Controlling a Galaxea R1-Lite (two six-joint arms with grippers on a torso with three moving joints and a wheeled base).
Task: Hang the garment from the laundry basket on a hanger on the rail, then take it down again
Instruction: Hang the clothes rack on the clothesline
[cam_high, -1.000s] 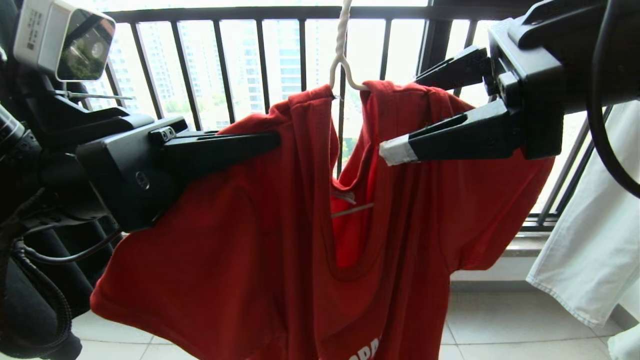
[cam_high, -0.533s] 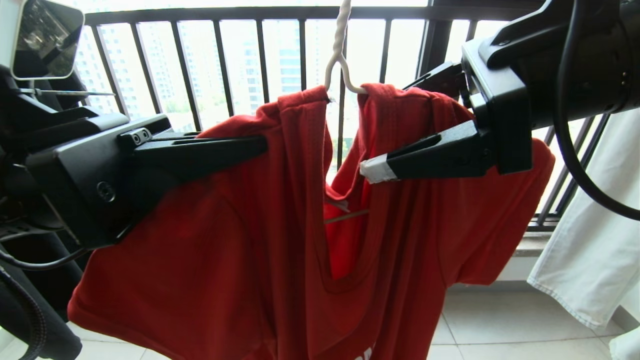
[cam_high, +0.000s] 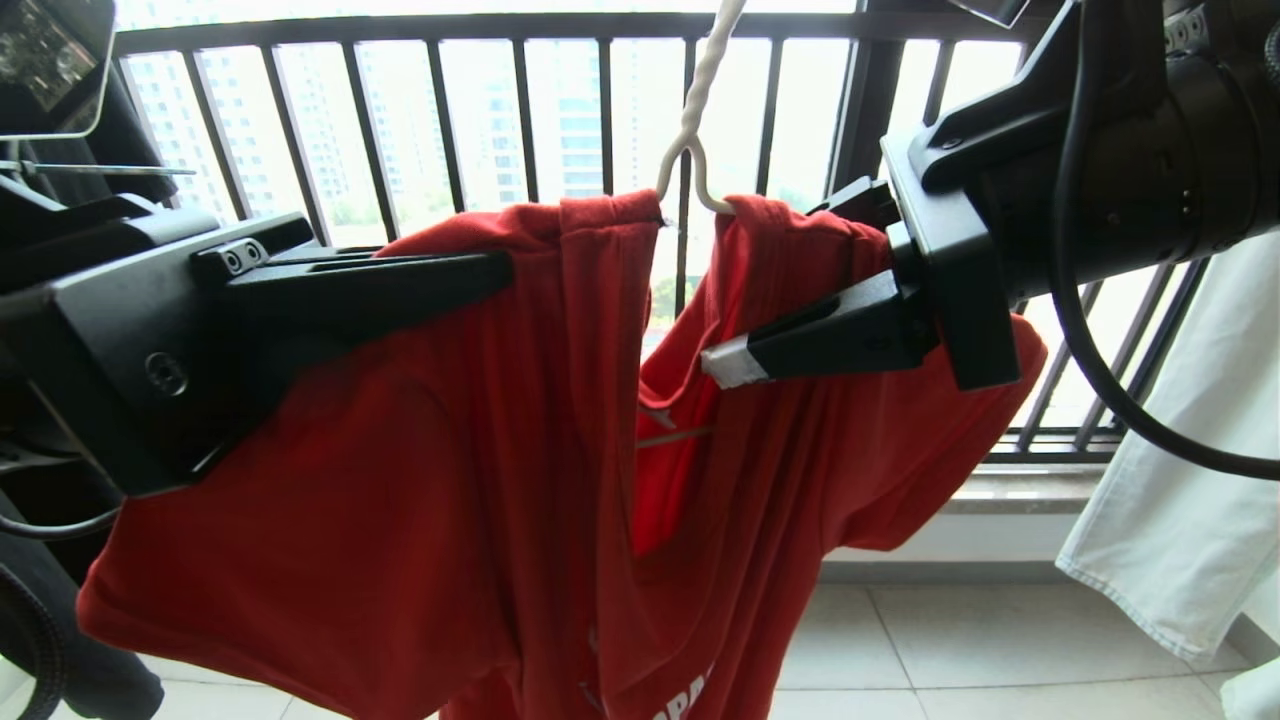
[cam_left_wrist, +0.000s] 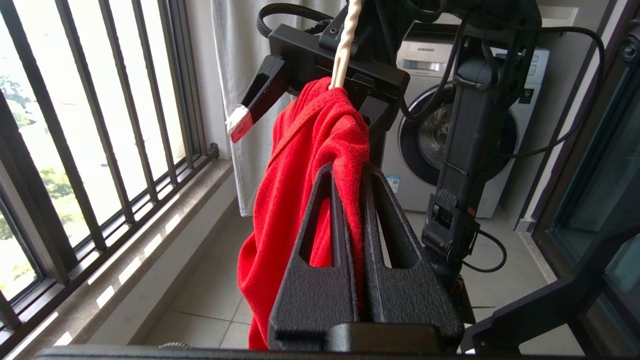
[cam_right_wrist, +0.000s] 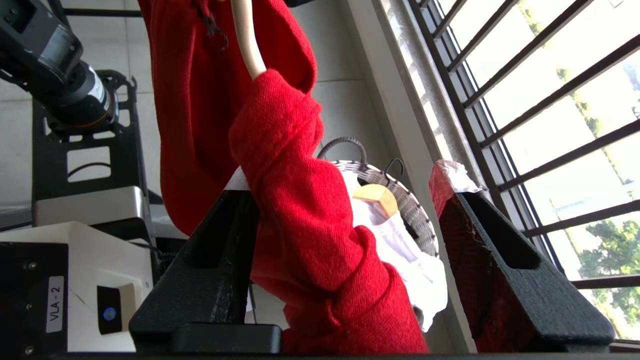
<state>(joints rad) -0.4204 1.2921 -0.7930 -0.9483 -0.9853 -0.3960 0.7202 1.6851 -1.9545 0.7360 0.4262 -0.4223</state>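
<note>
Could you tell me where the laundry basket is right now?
Only the right wrist view shows the laundry basket: it sits on the floor by the black railing, partly hidden behind the red garment, with white cloth inside.

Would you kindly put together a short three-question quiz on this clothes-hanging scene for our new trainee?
1. True or false: the left gripper is shut on the red T-shirt.
2. How do the right gripper's fingers stand? A) spread either side of a shoulder of the shirt B) clamped on the hanger's hook C) away from the shirt
3. In the right wrist view, what lies below behind the shirt?

Key: 1 true; 2 A; 3 the laundry basket, holding a white cloth.
</note>
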